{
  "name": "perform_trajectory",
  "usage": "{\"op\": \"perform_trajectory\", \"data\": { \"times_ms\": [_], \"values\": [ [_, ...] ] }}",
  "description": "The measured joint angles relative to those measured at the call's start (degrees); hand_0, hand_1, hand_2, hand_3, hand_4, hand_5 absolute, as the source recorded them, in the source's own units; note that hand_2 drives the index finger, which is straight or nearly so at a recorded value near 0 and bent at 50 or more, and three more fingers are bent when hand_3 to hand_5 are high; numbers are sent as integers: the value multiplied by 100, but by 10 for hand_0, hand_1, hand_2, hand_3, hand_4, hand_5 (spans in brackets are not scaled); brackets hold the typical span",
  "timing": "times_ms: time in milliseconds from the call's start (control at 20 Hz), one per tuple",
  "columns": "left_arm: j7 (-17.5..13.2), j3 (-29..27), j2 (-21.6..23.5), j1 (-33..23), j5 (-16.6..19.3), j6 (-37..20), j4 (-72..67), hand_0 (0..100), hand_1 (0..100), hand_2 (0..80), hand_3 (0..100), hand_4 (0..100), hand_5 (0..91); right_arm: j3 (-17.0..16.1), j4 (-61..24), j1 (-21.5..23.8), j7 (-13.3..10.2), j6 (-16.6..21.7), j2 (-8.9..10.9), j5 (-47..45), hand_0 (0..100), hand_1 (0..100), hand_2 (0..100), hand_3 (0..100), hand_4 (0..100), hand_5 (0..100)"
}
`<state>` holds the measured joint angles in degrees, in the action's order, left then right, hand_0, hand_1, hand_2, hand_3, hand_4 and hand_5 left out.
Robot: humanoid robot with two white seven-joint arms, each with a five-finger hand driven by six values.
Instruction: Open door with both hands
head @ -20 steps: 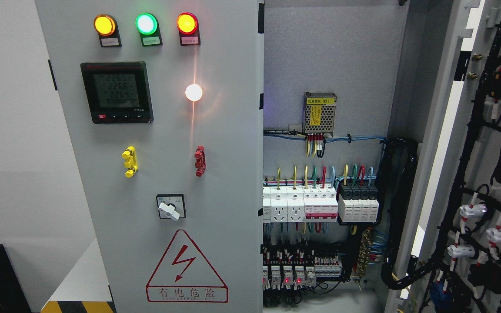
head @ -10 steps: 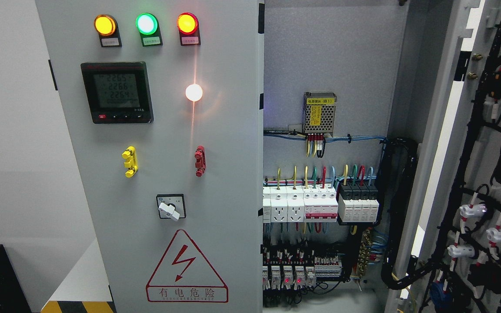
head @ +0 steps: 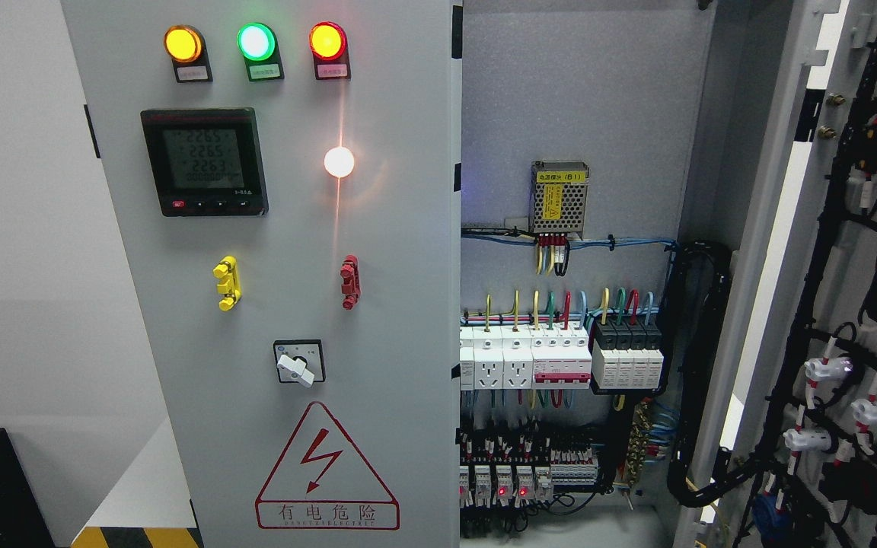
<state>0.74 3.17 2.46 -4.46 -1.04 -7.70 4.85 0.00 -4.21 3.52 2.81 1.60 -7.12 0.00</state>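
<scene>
Hands and fingers are out of view, state unknowable; right door (head: pixel 834 304) stands open, so blind reaching risks live breakers (head: pixel 560 358).

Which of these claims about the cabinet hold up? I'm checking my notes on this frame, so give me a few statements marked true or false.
1. The right door stands swung open, its wired inner face showing. True.
2. The left door is also swung wide open. False: it faces the camera, its front panel covering the left half of the cabinet.
3. Three indicator lamps at the top of the left door are lit: amber, green, red. True.
4. A robot hand grips the rotary switch. False: no hand or arm shows anywhere in the head view.
5. The warning triangle sits above the meter. False: it is near the door's bottom, below the switch.
</scene>
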Motion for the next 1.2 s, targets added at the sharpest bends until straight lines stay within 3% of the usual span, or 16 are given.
{"op": "perform_trajectory", "data": {
  "times_ms": [701,1052,1202],
  "values": [
    [-61,-506,-409,84,98,45,-349,0,0,0,0,0,0,0,-124,41,0,7,17,0,191,0,0,0,0,0],
    [-62,-577,-572,86,102,26,-412,0,0,0,0,0,0,1,-796,630,0,9,66,0,191,0,0,0,0,0],
    [-62,-598,-623,89,103,11,-431,0,0,0,0,0,0,-1,-1669,936,0,16,85,0,191,0,0,0,0,0]
  ]
}}
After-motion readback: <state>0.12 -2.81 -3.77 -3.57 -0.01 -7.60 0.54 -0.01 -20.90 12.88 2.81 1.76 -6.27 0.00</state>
